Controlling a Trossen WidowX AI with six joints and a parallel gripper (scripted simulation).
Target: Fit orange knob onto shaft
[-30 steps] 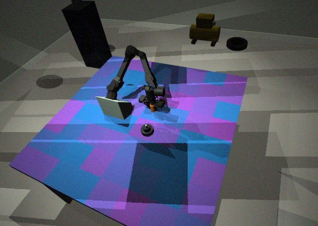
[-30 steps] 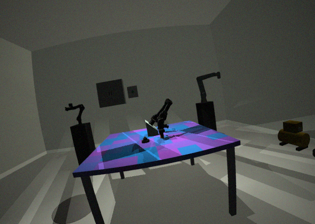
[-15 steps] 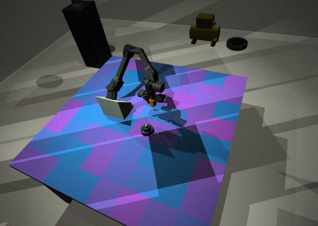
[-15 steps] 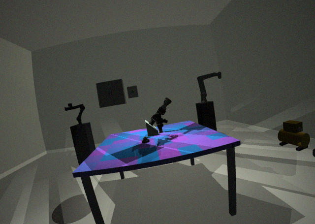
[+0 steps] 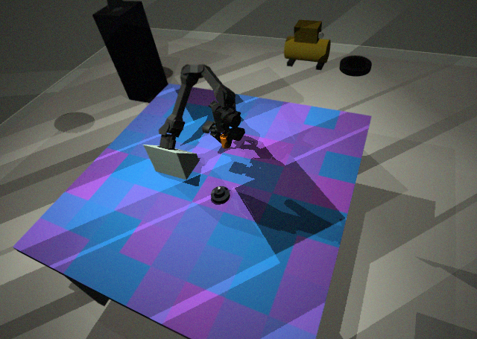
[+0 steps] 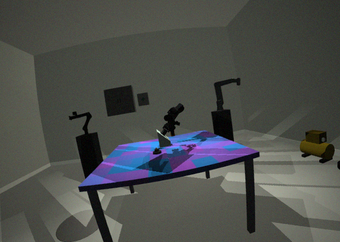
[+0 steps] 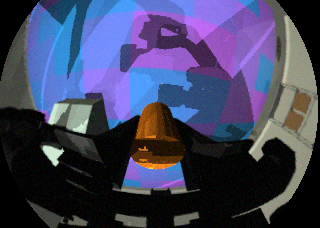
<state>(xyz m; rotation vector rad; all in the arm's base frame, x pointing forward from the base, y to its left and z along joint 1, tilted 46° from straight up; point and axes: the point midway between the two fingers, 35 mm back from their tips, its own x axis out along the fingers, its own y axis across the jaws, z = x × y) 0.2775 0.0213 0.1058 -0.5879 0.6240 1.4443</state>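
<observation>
My gripper (image 5: pixel 224 138) (image 7: pixel 156 120) is shut on the orange knob (image 5: pixel 223 139) (image 7: pixel 158 136) and holds it a little above the table, near the middle back. In the wrist view the knob sits between the two dark fingers, its narrow end pointing away from the camera. The round black pedestal (image 5: pixel 220 195) (image 6: pixel 156 151) with the short silver shaft (image 5: pixel 220 190) stands on the table in front of the gripper, well apart from it. The knob's hole is hidden.
A grey wedge-shaped block (image 5: pixel 172 161) (image 6: pixel 163 140) (image 7: pixel 79 115) stands at the arm's base, left of the gripper. The table top (image 5: pixel 115 258) (image 6: pixel 208 159) is patterned blue and purple. On the floor are black pillars (image 5: pixel 127 46), a yellow compressor (image 5: pixel 307 45) and a tyre (image 5: pixel 355 65).
</observation>
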